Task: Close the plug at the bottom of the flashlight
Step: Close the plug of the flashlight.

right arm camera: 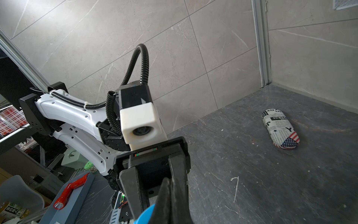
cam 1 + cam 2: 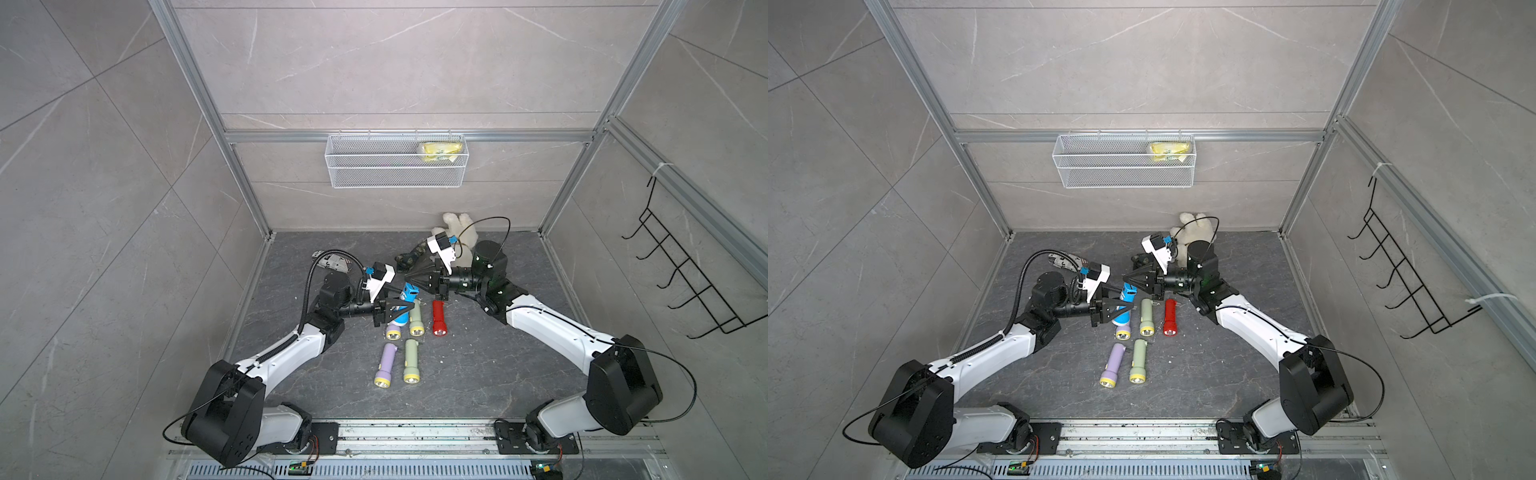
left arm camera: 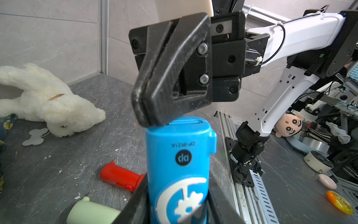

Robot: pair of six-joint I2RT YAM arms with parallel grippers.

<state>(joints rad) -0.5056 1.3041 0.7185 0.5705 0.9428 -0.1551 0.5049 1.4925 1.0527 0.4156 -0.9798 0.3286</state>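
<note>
A blue flashlight (image 2: 406, 296) (image 2: 1126, 296) (image 3: 178, 164) is held tilted above the floor, bottom end up. My left gripper (image 2: 400, 311) (image 2: 1121, 309) (image 3: 178, 210) is shut on its body, one finger on each side. My right gripper (image 2: 405, 279) (image 2: 1124, 277) (image 3: 144, 116) (image 1: 171, 205) is shut with nothing between its fingers, and its joined tips press on the flashlight's bottom end. The plug (image 3: 187, 124) shows there as a slotted blue end face, partly covered by those tips. In the right wrist view only a blue edge of the flashlight (image 1: 145, 215) shows.
On the dark floor below lie a red flashlight (image 2: 438, 318), two green ones (image 2: 416, 320) (image 2: 411, 361) and two purple ones (image 2: 384, 365) (image 2: 392, 332). A white plush rabbit (image 2: 457, 232), a camouflage item (image 2: 409, 257) and a newsprint case (image 2: 332, 262) lie behind. A wire basket (image 2: 397, 174) hangs on the back wall.
</note>
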